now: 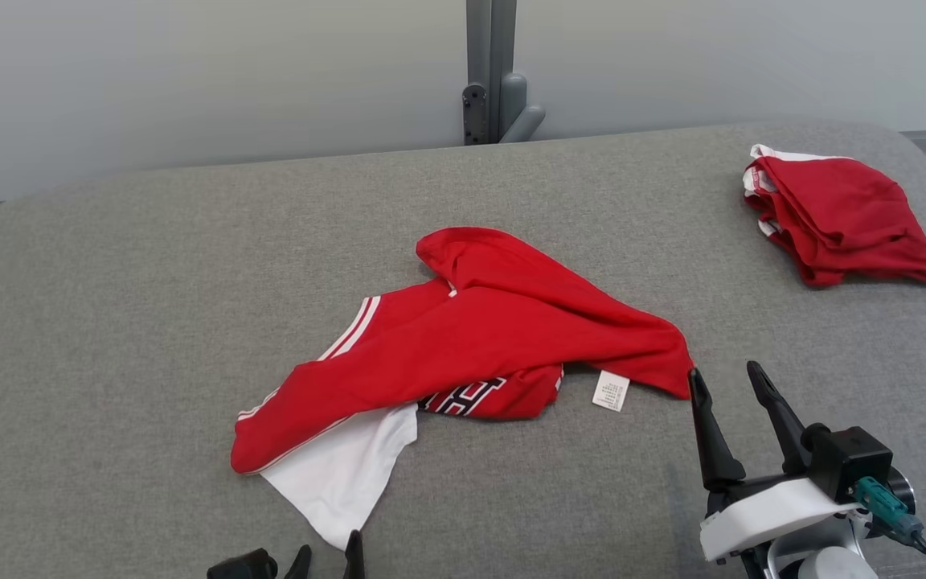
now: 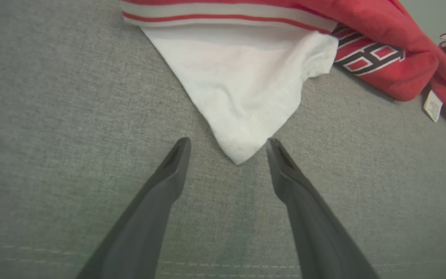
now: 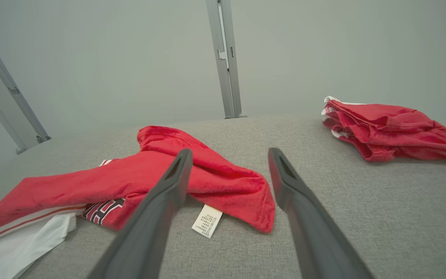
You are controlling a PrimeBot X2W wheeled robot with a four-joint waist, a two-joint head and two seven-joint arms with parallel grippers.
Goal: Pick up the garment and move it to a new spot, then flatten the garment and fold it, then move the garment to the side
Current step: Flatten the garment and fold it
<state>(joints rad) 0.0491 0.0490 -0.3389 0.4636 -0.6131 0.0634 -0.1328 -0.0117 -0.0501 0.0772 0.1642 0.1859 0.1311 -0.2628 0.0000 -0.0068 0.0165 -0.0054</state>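
Note:
A crumpled red garment [image 1: 479,338] with white stripes, black lettering and a white panel lies in the middle of the grey padded surface [image 1: 109,265]. Its white corner [image 2: 238,155] points down between the fingers of my left gripper [image 2: 229,145], which stands open just short of it, low on the surface; that gripper [image 1: 326,555] sits at the bottom edge of the head view. My right gripper [image 1: 724,382] is open, empty, just right of the garment's red edge. From the right wrist, the garment [image 3: 215,178] lies ahead, its white care label [image 3: 206,221] between the open right gripper [image 3: 229,159] fingers.
A second red garment [image 1: 837,217], folded in a loose pile, lies at the far right of the surface, also red pile [image 3: 385,130] in the right wrist view. A grey post [image 1: 491,72] stands behind the far edge against a pale wall.

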